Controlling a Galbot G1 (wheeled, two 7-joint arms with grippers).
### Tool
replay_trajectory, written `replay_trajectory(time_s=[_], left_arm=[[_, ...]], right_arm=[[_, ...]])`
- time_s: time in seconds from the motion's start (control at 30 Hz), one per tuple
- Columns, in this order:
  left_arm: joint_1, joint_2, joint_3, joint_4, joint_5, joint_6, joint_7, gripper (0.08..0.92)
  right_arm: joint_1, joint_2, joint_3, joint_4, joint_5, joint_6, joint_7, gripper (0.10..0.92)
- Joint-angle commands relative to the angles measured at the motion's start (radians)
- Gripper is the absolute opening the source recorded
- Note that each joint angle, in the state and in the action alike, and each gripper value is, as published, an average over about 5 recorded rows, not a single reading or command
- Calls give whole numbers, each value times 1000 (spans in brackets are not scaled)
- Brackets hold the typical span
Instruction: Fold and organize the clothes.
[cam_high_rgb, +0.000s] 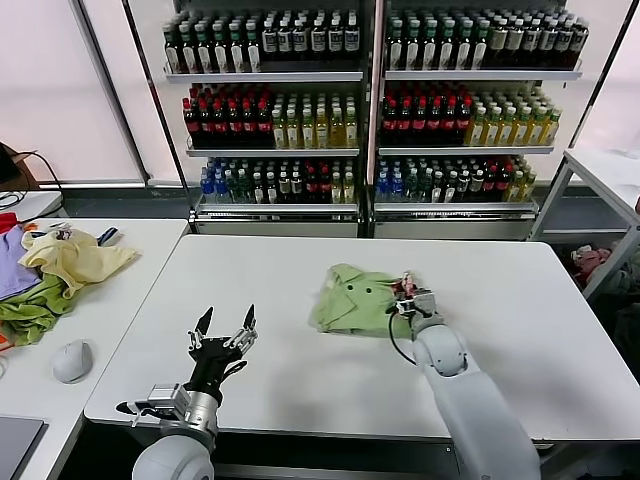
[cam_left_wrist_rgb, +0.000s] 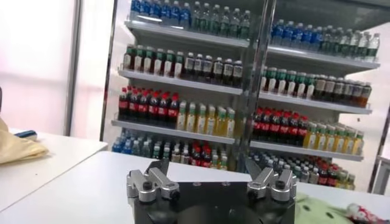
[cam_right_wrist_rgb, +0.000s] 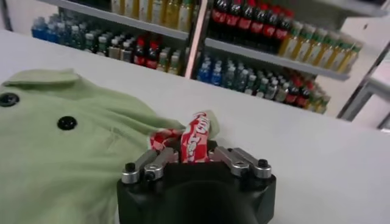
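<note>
The light green shirt (cam_high_rgb: 355, 297) lies folded on the white table (cam_high_rgb: 500, 290), right of centre. In the right wrist view the shirt (cam_right_wrist_rgb: 67, 152) shows its collar and dark buttons. My right gripper (cam_high_rgb: 408, 297) is at the shirt's right edge, opening around a fold of cloth bearing the red-and-white print (cam_right_wrist_rgb: 195, 139), which stands up between its jaws. My left gripper (cam_high_rgb: 224, 330) is open and empty, raised over the table's front left part, well left of the shirt.
A side table on the left holds a pale yellow garment (cam_high_rgb: 72, 258), green and purple garments (cam_high_rgb: 25, 312) and a grey mouse (cam_high_rgb: 72, 360). Shelves of bottles (cam_high_rgb: 370, 110) stand behind. A white rack (cam_high_rgb: 600, 180) is at the right.
</note>
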Motion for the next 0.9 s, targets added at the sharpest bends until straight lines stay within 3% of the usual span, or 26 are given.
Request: replay_trajectory(time_s=[0.03,0.2,0.53,0.7,0.9], left_arm=[[8,-17,34,-3,39,-2,2,823],[19,-30,50,-7,56,-4,6,823],[51,-51,82,-33,92,-4,23,823],[69,-51,91,-50,112,-5,44,823],[86,-55,102,-64,135,-9,64,823]], right_arm=[[-27,-85,61,-68,-120,417,10,395],[-147,-103,133,75,-96,480,19,533],[-539,-133,376,529,171,290,-32,801],[-740,-116,469,697,223,262,-86,822],[-879,-73,485,783,126,333,-107,823]])
